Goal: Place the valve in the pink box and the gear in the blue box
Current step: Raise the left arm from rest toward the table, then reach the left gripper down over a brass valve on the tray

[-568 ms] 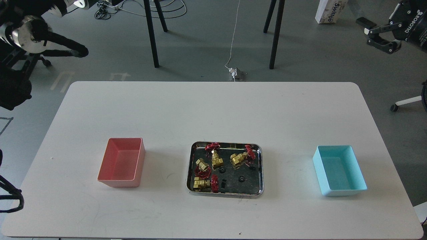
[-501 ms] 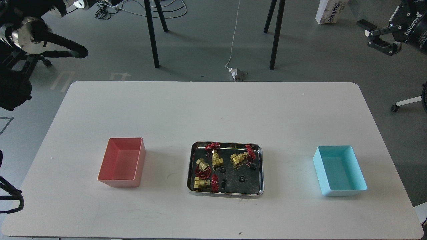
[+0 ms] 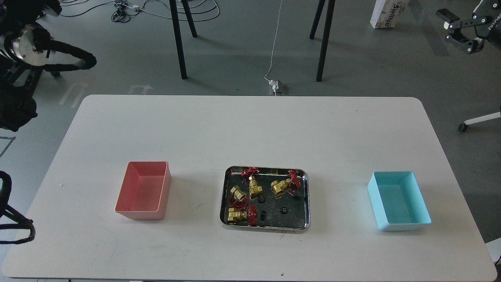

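Four small brass-gold valves with red spoked handwheels point(image 3: 253, 187) and tiny black toothed gears point(image 3: 282, 210) lie in the shiny steel tray point(image 3: 303, 225) at mid tabletop point(image 3: 250, 129), between the empty salmon-pink plastic box point(image 3: 144, 190) at left and the empty light cyan box point(image 3: 398, 199) at right. The valves look heavy, rigid and slick, so the brass body seems the place to pinch. The gears are light and flat, best taken by the rim. Right gripper point(image 3: 460, 33), far right, has its fingers parted and empty; the left gripper's fingers cannot be made out.

On the white bench point(image 3: 250, 129), a steel tray point(image 3: 226, 196) holding 4 valves point(image 3: 253, 187) and small black gears point(image 3: 282, 210) sits between the pink box point(image 3: 143, 190) and blue box point(image 3: 398, 200).
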Robot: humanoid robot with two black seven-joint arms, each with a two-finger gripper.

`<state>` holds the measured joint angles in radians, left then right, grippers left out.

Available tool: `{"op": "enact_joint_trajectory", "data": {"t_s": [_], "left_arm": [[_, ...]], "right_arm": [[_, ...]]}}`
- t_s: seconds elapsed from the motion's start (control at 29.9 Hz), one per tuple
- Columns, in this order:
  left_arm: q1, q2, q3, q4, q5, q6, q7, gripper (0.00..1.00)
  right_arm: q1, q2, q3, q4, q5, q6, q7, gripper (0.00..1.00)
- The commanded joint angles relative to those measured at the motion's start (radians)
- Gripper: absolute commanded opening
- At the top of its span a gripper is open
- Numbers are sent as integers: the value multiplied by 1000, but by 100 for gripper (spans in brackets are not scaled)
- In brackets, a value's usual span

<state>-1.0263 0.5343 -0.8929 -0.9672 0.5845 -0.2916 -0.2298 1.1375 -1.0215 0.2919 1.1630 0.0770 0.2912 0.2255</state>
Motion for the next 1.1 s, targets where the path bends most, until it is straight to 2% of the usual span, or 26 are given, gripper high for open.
{"op": "enact_joint_trajectory", "data": {"t_s": [0.0, 0.1, 0.13, 0.2, 0.27, 0.33, 0.47, 0.5, 0.67, 0.87, 1.07], "left_arm": [[35, 25, 67, -95, 47, -197, -80, 100], [51, 127, 120, -279, 156, -197, -68, 100], [54, 141, 127, -338, 203, -173, -53, 100], [60, 153, 143, -421, 285, -106, -4, 100], [74, 161, 176, -503, 406, -75, 43, 99], [81, 142, 198, -559, 594, -46, 47, 94], [111, 60, 268, -596, 1091, 141, 46, 92], [112, 35, 294, -596, 1198, 164, 44, 92], [106, 4, 458, -599, 1582, 167, 53, 94], [106, -39, 660, -594, 1597, 117, 57, 98], [120, -85, 690, -551, 1597, 5, 67, 99]], "right_arm": [[7, 0, 18, 1, -2, 8, 5, 99], [22, 0, 18, 0, -2, 14, 0, 99], [27, -2, 18, 0, 0, 14, -2, 99], [28, -9, 19, 3, 0, 14, 0, 99], [34, -17, 20, 4, 0, 14, -2, 99], [47, -17, 20, 4, 0, 9, -2, 99], [87, -22, 16, 4, -2, 0, -15, 99], [97, -28, 16, 4, -3, 0, -21, 99], [140, -40, 7, 4, -8, 0, -26, 99], [143, -42, 7, 6, -56, 2, -26, 99], [145, -43, 7, 4, -57, 0, -26, 99]]}}
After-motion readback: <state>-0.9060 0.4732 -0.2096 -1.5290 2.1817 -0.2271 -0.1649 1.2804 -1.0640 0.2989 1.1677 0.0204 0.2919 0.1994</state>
